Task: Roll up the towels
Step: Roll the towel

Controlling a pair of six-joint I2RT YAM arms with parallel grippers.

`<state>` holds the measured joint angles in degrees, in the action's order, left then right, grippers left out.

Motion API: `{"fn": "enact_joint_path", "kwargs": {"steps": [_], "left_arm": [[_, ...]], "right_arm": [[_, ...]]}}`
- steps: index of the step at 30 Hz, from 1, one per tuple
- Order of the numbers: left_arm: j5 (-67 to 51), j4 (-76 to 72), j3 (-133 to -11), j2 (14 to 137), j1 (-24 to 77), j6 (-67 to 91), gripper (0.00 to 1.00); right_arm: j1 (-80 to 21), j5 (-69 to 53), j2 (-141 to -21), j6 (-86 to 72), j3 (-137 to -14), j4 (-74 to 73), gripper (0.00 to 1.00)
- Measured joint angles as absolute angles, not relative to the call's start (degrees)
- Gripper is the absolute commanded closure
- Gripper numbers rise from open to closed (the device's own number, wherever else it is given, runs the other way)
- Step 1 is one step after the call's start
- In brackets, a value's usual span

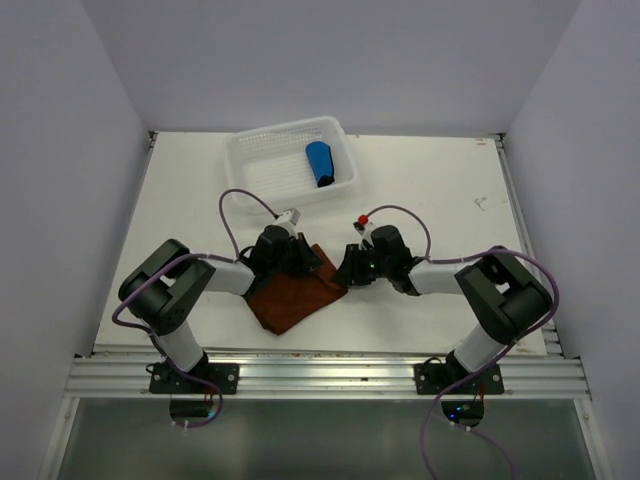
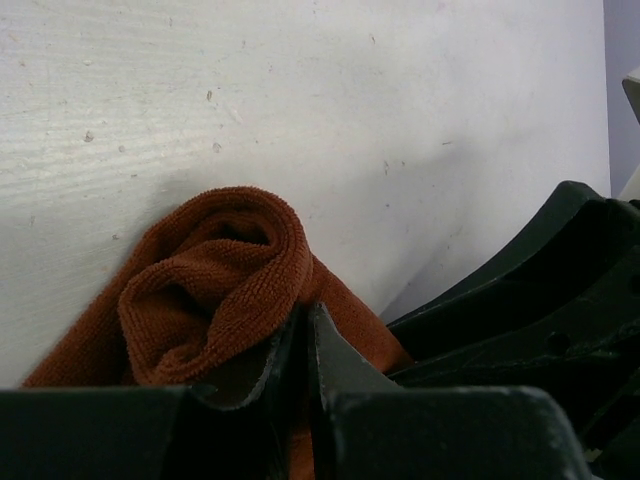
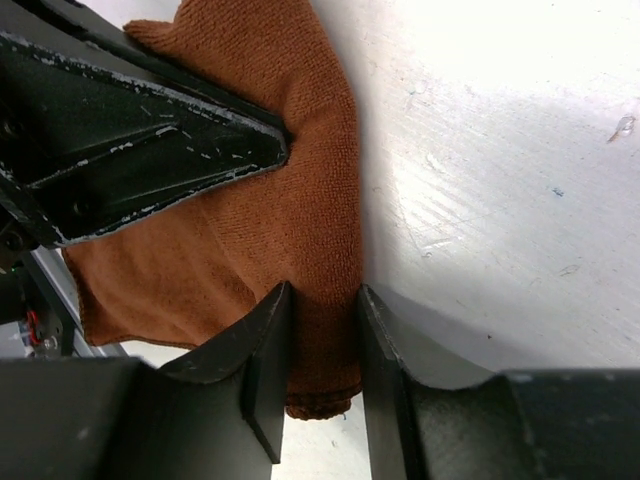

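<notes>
Rust-brown towel, pinched tight mid-frame by left claw with right claw still closing on it, likely needs even, matched turns for a snug roll.

No writing, label, brand or number can be read in any view. In the top view, a small white tag on the left arm's cable, above the middle of the frame, is too small to show any lettering. The same holds for a red piece on the right arm beside it. A faint mark on the table, upper right, is illegible. The rust-brown towel shows plain cloth only.
</notes>
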<state>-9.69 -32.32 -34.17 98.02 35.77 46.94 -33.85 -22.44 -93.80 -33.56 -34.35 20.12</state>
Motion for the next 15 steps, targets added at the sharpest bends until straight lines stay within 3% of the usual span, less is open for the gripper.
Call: {"fn": "enact_joint_path", "kwargs": {"steps": [5, 15], "left_arm": [[-9.5, -28.7, -36.6, 98.0, 35.6, 46.7, 0.88], [-7.9, -21.6, -43.1, 98.0, 32.0, 45.9, 0.88]], "right_arm": [[-35.6, -19.9, -93.2, -32.0, -33.8, 20.4, 0.74], [-41.3, -10.5, -89.2, -29.8, -31.8, 20.0, 0.98]]}}
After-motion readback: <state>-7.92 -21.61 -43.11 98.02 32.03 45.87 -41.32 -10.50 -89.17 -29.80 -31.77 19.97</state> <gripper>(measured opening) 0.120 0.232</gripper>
